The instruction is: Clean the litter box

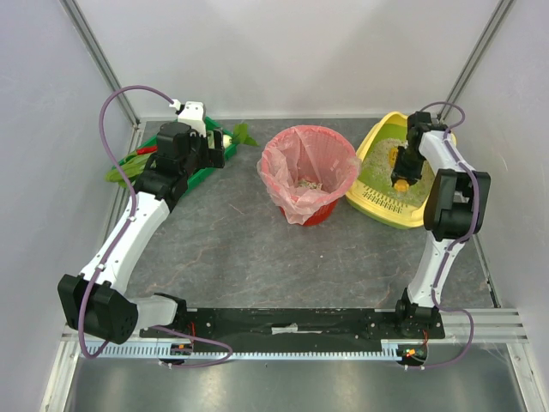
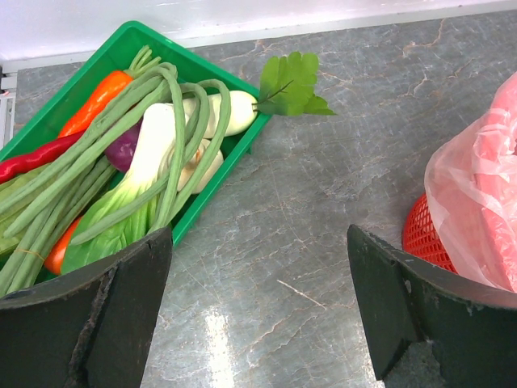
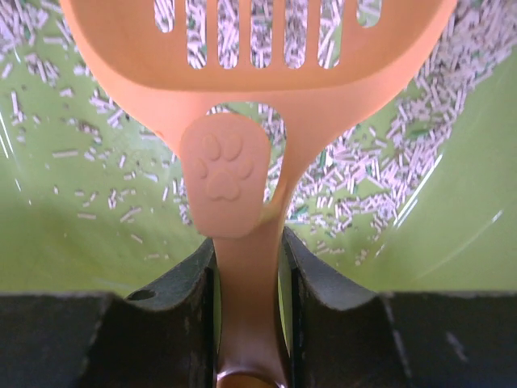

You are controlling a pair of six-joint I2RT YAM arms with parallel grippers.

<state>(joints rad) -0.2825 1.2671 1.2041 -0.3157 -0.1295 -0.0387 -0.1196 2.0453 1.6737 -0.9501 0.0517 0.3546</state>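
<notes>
The litter box [image 1: 382, 209] is a yellow tray at the back right, lime-green inside [image 3: 73, 234], with pale litter pellets [image 3: 380, 170] strewn over its floor. My right gripper [image 1: 401, 178] hangs over it, shut on the handle of an orange slotted scoop [image 3: 258, 81] with a paw print. The handle sits between the two fingers [image 3: 249, 250], and the scoop's head points away from them, just above the litter. My left gripper [image 2: 258, 283] stands open over bare table, nothing between its fingers, at the back left [image 1: 204, 154].
A red basket [image 1: 319, 215] lined with a pink bag [image 2: 477, 186] stands at the middle back, with some litter in it. A green tray [image 2: 121, 40] of vegetables lies at the back left, under my left arm. White walls close off the table.
</notes>
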